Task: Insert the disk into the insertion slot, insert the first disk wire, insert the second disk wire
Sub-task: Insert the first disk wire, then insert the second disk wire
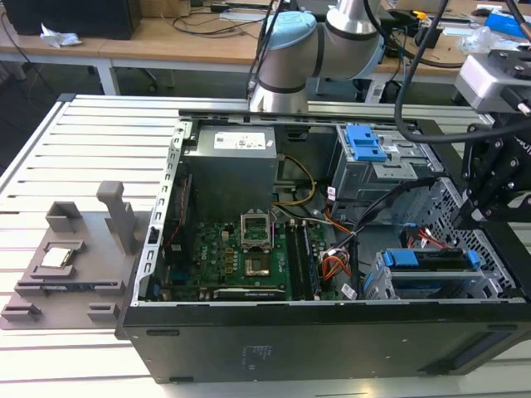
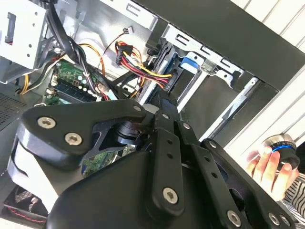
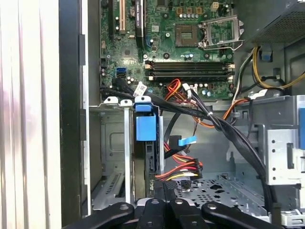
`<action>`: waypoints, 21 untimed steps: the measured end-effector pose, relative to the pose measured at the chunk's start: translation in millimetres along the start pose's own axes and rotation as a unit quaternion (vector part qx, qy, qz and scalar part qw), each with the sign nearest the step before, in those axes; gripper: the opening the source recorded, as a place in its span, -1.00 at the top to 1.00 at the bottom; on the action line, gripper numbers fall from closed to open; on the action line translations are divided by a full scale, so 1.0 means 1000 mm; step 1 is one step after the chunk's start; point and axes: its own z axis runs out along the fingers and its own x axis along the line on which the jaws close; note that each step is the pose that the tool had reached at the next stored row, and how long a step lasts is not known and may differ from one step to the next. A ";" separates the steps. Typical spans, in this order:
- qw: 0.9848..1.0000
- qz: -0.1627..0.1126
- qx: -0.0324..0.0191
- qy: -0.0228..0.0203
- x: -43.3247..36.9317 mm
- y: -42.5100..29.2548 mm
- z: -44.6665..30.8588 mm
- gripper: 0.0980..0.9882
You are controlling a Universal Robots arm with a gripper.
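Hand (image 3: 164, 188) pinched closed, near disk (image 1: 431, 259) seated in insertion slot (image 1: 375, 283).

The arm (image 1: 286, 50) has silvery tubes and rounded pale blue-grey joint caps; black cables (image 1: 398, 104) loop beside it; a silver-grey box (image 1: 489, 79) sits at its wrist; the gripper (image 2: 162, 112) is matte black, built of flat bars and rounded plates pinned with silver socket-head screws (image 2: 46, 122).

Slatted white table (image 1: 50, 149), open computer case (image 1: 290, 348), grey fixture (image 1: 104, 267), perhaps plastic
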 end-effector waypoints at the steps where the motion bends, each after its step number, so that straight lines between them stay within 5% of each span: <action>1: 1.000 0.000 0.000 0.000 -0.0011 0.0001 -0.0011 0.98; 6: 1.000 0.000 0.000 0.000 -0.0033 0.0004 -0.0076 0.98; 17: 1.000 0.000 0.000 0.000 -0.0033 0.0006 -0.0087 0.98; 21: 1.000 0.000 0.000 0.000 -0.0030 0.0110 -0.0082 0.98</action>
